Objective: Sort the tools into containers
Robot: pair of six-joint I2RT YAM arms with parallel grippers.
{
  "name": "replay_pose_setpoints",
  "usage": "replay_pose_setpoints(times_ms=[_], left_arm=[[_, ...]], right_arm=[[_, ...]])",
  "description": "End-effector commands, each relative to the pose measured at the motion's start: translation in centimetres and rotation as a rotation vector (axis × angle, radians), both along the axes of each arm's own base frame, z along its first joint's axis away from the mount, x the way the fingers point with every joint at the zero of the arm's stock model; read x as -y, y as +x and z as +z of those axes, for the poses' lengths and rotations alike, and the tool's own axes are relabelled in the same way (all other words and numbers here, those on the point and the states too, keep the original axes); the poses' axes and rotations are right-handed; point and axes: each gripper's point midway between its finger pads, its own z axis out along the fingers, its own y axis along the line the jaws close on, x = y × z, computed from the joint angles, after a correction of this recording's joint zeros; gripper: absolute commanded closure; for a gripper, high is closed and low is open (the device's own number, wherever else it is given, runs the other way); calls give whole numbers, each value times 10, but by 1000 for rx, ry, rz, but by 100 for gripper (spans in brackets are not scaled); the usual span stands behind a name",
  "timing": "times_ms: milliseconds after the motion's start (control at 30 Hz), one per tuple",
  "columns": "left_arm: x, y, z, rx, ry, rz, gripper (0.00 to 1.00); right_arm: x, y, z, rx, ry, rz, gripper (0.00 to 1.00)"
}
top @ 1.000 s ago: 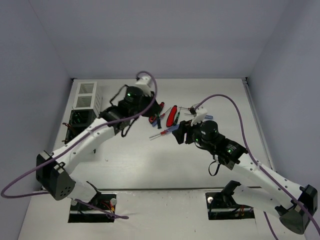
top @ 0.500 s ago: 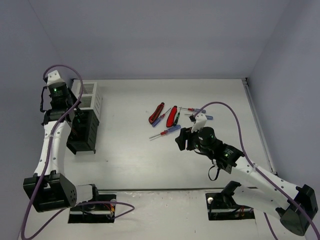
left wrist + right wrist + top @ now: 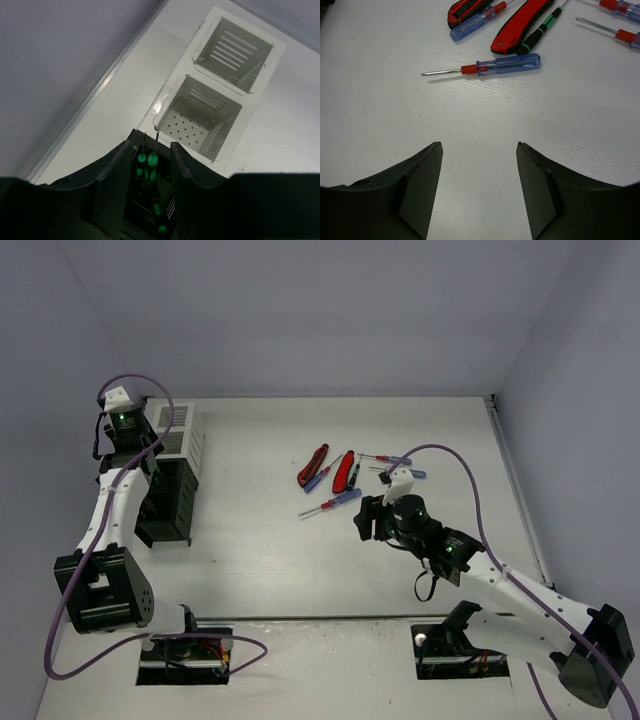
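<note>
Left claw, newly over binned screwdrivers

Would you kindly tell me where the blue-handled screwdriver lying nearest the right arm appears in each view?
Top external: the screwdriver lies near the picture's centre, below the others.
Left wrist: not in view.
Right wrist: upper middle, tip pointing left.
Shared landmark: the red-handled utility knife just beyond its blue handle.

left arm: white links, black joints, green light | right arm: same colours | cables: purple, looping | shoulder housings: black, 7 and 5 o'clock | left tool, right tool: dark matte fingers
</note>
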Motion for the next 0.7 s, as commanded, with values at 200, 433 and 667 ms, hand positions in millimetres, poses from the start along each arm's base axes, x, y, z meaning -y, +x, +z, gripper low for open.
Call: replay_pose_setpoints(times_ms=[200, 433, 667], left_arm=[[31, -14, 60, 113, -53, -102, 50], [97, -53, 66, 92, -73, -319, 49], [163, -81, 53, 88, -40, -592, 49]], right_arm=[[24, 80, 13, -27, -33, -244, 51], [14, 138, -9, -125, -63, -319, 58], [1, 177, -60, -240, -97, -392, 56]])
